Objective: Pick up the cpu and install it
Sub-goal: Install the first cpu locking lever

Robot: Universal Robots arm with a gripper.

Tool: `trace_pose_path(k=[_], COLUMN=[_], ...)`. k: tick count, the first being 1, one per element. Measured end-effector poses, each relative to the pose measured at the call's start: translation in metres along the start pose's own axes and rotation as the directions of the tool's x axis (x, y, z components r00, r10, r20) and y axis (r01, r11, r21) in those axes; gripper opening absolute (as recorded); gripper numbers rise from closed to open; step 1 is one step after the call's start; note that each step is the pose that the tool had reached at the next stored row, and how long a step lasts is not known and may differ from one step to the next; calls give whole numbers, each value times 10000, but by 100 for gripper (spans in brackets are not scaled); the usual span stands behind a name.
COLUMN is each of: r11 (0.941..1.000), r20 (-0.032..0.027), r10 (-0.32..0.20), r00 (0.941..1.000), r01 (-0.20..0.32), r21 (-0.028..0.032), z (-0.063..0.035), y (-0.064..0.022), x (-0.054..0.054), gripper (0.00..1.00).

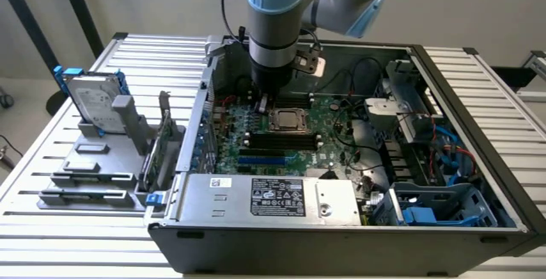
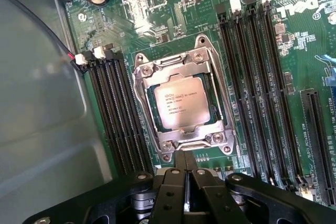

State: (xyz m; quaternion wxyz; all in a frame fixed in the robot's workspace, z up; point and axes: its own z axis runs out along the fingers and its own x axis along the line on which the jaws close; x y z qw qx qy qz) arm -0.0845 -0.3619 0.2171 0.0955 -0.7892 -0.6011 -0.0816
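Note:
The cpu [image 2: 180, 102], a small square chip with a silver-grey top and printed text, lies flat inside the metal socket frame [image 2: 200, 44] on the green motherboard [image 2: 157, 19]. In the exterior view the cpu [image 1: 288, 120] sits mid-board inside the open computer case [image 1: 341, 240]. My gripper [image 2: 186, 157] hangs just beside the socket's edge, its two black fingers [image 2: 174, 187] pressed together with nothing between them. The exterior view places the gripper [image 1: 263, 104] low over the board, just to the exterior view's left of the socket.
Black memory slots [image 2: 113, 119] run on both sides of the socket. The case wall [image 2: 42, 103] stands close by. A silver hard drive in a blue frame [image 1: 89, 100] stands in a grey holder [image 1: 89, 176] outside the case. The power supply [image 1: 273, 199] fills the case's near side.

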Motion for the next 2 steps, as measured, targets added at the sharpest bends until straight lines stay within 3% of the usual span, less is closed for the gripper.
trace_pose_path(k=[2], r11=[10000], r20=[0], r10=[0], r00=[10000], r01=[0], r21=[0], z=[0], y=[0], x=[0], gripper=[11])
